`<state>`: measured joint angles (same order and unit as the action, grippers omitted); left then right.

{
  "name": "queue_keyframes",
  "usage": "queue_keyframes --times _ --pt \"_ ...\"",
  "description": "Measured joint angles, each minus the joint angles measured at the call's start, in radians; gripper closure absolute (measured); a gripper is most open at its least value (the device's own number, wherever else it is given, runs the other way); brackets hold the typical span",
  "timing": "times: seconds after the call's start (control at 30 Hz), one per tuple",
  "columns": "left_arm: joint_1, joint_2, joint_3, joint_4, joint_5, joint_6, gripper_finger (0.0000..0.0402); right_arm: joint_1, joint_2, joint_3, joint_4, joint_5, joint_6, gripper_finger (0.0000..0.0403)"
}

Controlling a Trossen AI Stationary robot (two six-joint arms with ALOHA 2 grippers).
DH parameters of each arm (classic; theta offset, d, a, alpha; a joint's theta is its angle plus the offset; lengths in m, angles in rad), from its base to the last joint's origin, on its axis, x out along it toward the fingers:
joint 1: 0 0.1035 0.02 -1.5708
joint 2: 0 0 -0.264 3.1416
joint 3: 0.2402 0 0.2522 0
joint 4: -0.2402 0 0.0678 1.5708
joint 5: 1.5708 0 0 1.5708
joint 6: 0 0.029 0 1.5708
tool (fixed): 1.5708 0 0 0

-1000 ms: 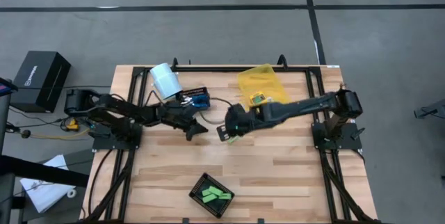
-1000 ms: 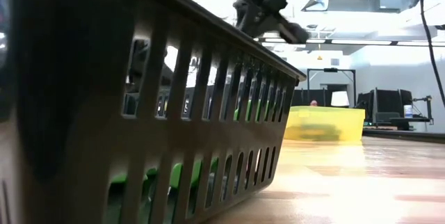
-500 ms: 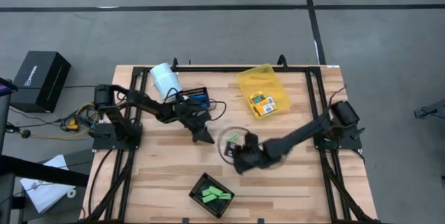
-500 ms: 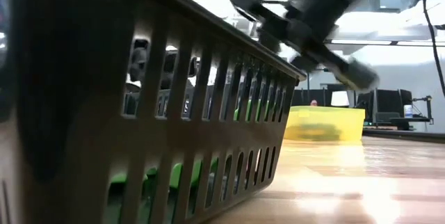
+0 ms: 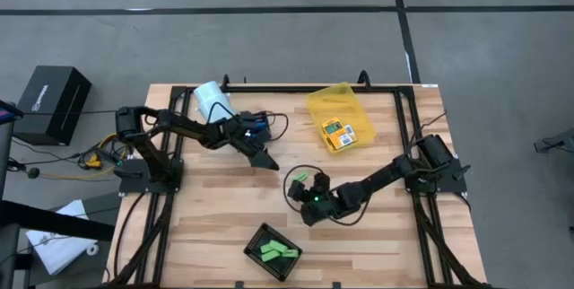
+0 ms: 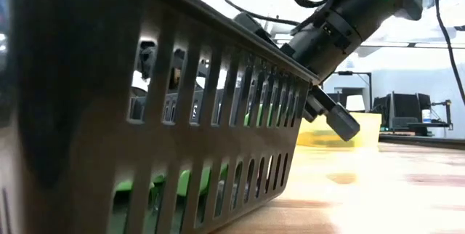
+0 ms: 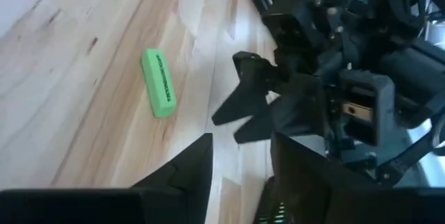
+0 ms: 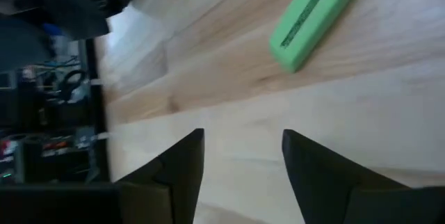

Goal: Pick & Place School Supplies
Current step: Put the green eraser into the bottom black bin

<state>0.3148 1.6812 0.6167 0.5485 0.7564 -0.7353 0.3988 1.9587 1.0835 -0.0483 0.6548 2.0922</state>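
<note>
Wooden table (image 5: 377,226) carrying all items. Yellow translucent bin (image 5: 339,108) at far edge, holding flat orange packs (image 5: 336,133). Black slotted tray (image 5: 273,251) at near edge, containing green oblong pieces (image 5: 278,252); same tray filling foreground of low view (image 6: 145,118). Pale cylinder (image 5: 213,103) at far left, black basket holding blue packs (image 5: 260,126) just beside it. Left gripper (image 5: 265,159) above bare wood left of centre, fingers (image 7: 188,172) parted, gripping nothing. Right gripper (image 5: 302,188) low near table centre, fingers (image 8: 184,161) parted, empty. One loose green piece (image 7: 158,83) flat on wood near right gripper, touching neither gripper; seen also in right wrist view (image 8: 314,19)
</note>
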Motion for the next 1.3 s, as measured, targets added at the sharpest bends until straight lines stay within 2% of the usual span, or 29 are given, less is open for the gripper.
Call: queue_keyframes --times 0.1,0.27,0.43,0.57,0.83,0.97,1.17,1.3 --pt "0.015 0.009 0.000 -0.010 0.033 -0.005 0.0259 -0.009 0.000 0.025 -0.070 -0.003 0.009 0.0219" --pt "0.036 0.047 0.004 -0.092 0.150 0.021 0.0268 -0.044 0.001 0.060 -0.134 -0.002 0.001 0.0235" --pt "0.036 0.131 0.018 -0.100 0.149 0.072 0.0278 -0.059 0.001 0.077 -0.136 0.000 -0.002 0.0240" --pt "0.036 0.206 0.094 -0.087 0.175 0.086 0.0286 -0.051 0.001 0.102 -0.156 -0.009 -0.004 0.0241" --pt "0.039 0.300 0.268 -0.108 0.170 0.076 0.0301 -0.042 0.001 0.142 -0.305 -0.118 0.008 0.0236" --pt "0.040 0.312 0.286 -0.112 0.186 0.072 0.0303 -0.038 0.001 0.142 -0.382 -0.188 0.025 0.0229" --pt "0.040 0.312 0.287 -0.121 0.208 0.080 0.0303 -0.049 0.001 0.142 -0.550 -0.214 0.041 0.0224" --pt "0.043 0.311 0.287 -0.123 0.259 0.072 0.0303 -0.068 0.001 0.123 -0.558 -0.200 0.048 0.0224"
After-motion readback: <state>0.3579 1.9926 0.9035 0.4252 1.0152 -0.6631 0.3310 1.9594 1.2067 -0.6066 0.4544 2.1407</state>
